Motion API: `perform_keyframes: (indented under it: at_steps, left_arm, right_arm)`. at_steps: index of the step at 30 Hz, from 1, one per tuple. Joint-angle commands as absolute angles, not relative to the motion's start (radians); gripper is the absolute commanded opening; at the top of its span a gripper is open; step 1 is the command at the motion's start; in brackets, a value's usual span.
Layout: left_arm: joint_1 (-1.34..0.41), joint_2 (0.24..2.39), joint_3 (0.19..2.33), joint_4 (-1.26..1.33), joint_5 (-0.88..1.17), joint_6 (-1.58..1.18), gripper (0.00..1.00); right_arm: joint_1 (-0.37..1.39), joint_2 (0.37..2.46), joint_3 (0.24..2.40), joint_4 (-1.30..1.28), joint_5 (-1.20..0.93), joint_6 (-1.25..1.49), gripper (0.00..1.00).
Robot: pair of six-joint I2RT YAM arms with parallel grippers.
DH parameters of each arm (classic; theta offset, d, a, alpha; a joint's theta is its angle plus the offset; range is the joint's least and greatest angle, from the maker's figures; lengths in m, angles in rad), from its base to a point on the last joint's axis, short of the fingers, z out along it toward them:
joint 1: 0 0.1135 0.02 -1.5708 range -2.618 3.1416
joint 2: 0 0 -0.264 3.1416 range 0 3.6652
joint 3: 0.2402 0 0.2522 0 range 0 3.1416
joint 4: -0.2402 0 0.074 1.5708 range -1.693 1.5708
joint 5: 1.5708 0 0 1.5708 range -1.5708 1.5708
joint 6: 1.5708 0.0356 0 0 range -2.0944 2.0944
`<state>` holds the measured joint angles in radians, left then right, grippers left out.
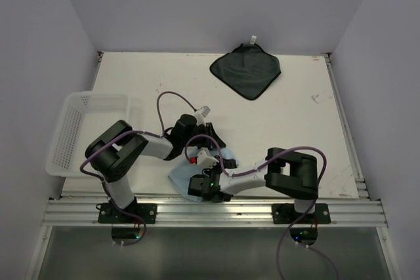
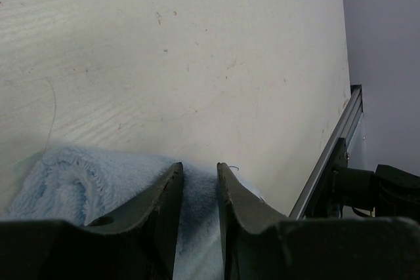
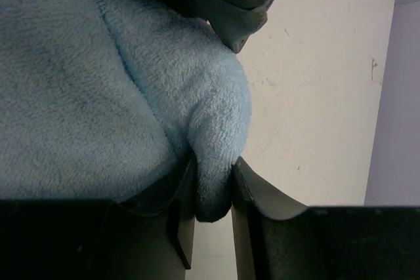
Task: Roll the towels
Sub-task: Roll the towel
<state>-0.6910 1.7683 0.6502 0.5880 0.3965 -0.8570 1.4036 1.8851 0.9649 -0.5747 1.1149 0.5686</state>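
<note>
Blue towel, place: The light blue fleece towel [image 1: 178, 180] lies at the near edge of the white table [image 1: 295, 116], between your two arms. It is partly hidden under both grippers.
Blue towel, shape: It is rumpled, with one thick fold bulging up. No tidy roll shows, so judge this one as barely begun.
Right gripper: Your right gripper [image 3: 213, 191] has its jaws drawn close on that thick fold, with the fleece squeezed between them.
Left gripper: Your left gripper [image 2: 200, 175] sits at the towel's edge with only a narrow slit between its jaws. Blue cloth shows in the slit, but you cannot tell whether it is pinched or merely lies beneath.
Dark towel: The dark grey square towel [image 1: 246, 71] lies flat and unrolled at the far side of the table, well apart from both arms. Its small white tag [image 1: 251, 39] is at the far corner.
Basket: The white plastic mesh basket [image 1: 65, 139] stands at the left edge, apart from both towels.
Done: No towel is rolled, as far as the views show.
Left: You need to finish the light blue fleece towel, then roll the dark grey square towel from the start.
</note>
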Motion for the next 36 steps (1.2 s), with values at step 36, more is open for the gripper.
perform_keyframes:
  at_steps: [36]
  left_arm:
    - [-0.715, 1.690, 0.534, 0.591, 0.275, -0.885, 0.29]
  right_arm:
    - [0.927, 1.057, 0.485, -0.006, 0.181, 0.584, 0.56]
